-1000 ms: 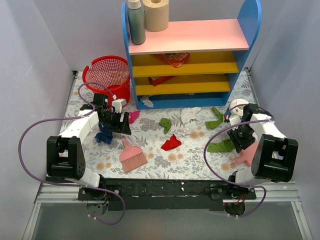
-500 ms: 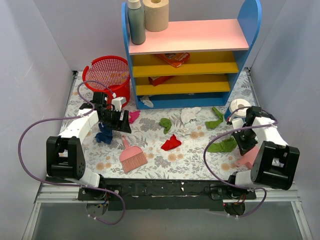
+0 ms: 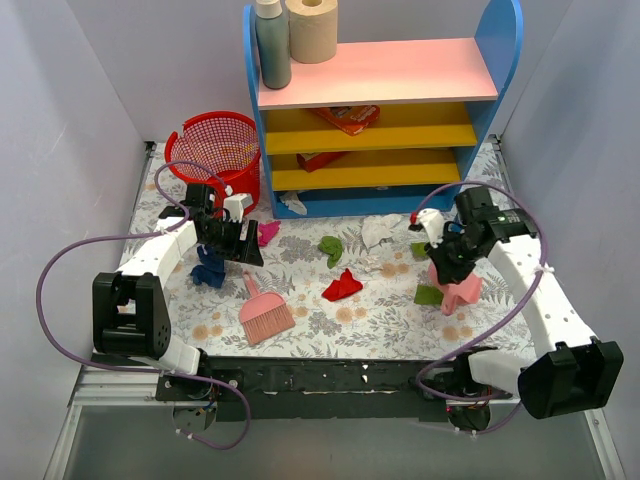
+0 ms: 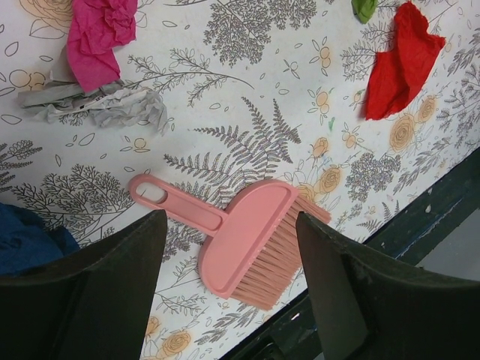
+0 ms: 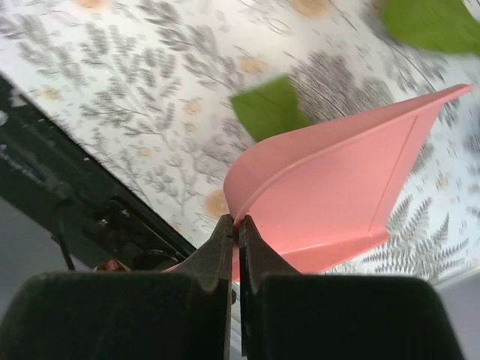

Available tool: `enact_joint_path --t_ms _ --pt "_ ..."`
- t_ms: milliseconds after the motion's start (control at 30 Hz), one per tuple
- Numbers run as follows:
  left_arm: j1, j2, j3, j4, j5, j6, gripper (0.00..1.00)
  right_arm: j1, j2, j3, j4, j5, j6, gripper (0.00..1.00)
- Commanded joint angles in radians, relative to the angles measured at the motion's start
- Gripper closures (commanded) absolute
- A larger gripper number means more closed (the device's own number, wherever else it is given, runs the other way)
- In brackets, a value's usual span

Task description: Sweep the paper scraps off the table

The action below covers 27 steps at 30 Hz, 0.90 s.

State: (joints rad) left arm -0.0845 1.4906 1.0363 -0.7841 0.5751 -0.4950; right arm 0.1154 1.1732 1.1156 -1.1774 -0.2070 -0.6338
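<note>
Several paper scraps lie on the table (image 3: 390, 310): magenta (image 3: 267, 233), green (image 3: 331, 248), red (image 3: 342, 287), dark blue (image 3: 208, 270), white (image 3: 380, 230). My left gripper (image 3: 226, 242) hangs open over the left side. In its wrist view, the left gripper (image 4: 230, 219) frames a pink hand brush (image 4: 247, 244), with the magenta scrap (image 4: 97, 37) and red scrap (image 4: 401, 64) beyond. My right gripper (image 5: 236, 225) is shut on the rim of a pink dustpan (image 5: 352, 195), held tilted above a green scrap (image 5: 270, 109). From above, that dustpan (image 3: 462, 290) is right of centre.
A red mesh basket (image 3: 213, 150) stands at the back left. The blue, pink and yellow shelf unit (image 3: 380, 110) fills the back, with a bottle and a paper roll on top. The pink brush (image 3: 265, 315) lies near the black front rail (image 3: 330, 375).
My right gripper has shut on the pink dustpan at the right edge and carried it up and leftward toward the green scraps. The left arm has not moved.
</note>
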Motion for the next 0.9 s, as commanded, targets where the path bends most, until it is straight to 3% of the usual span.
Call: enact_joint_path --t_ms 0,133,333,467,600,867 --pt "0.005 -0.026 0.041 -0.021 0.005 0.021 0.3 0.156 0.008 0.071 -0.047 -0.065 0.054 0.99" --pt "0.005 -0.039 0.041 -0.03 0.0 0.029 0.3 0.226 0.065 0.188 -0.097 -0.091 0.045 0.99" --pt "0.008 -0.064 0.044 -0.032 -0.053 0.013 0.3 0.464 0.133 0.223 -0.027 -0.143 0.066 0.99" --pt "0.041 -0.098 0.036 -0.003 -0.338 -0.043 0.3 0.628 0.256 0.352 0.013 -0.231 0.025 0.99" --pt "0.077 -0.128 0.067 -0.026 -0.397 -0.045 0.28 0.678 0.391 0.516 0.119 -0.432 0.066 0.99" --pt "0.163 -0.177 0.05 -0.038 -0.446 -0.042 0.27 0.737 0.719 0.739 0.242 -0.583 0.216 0.99"
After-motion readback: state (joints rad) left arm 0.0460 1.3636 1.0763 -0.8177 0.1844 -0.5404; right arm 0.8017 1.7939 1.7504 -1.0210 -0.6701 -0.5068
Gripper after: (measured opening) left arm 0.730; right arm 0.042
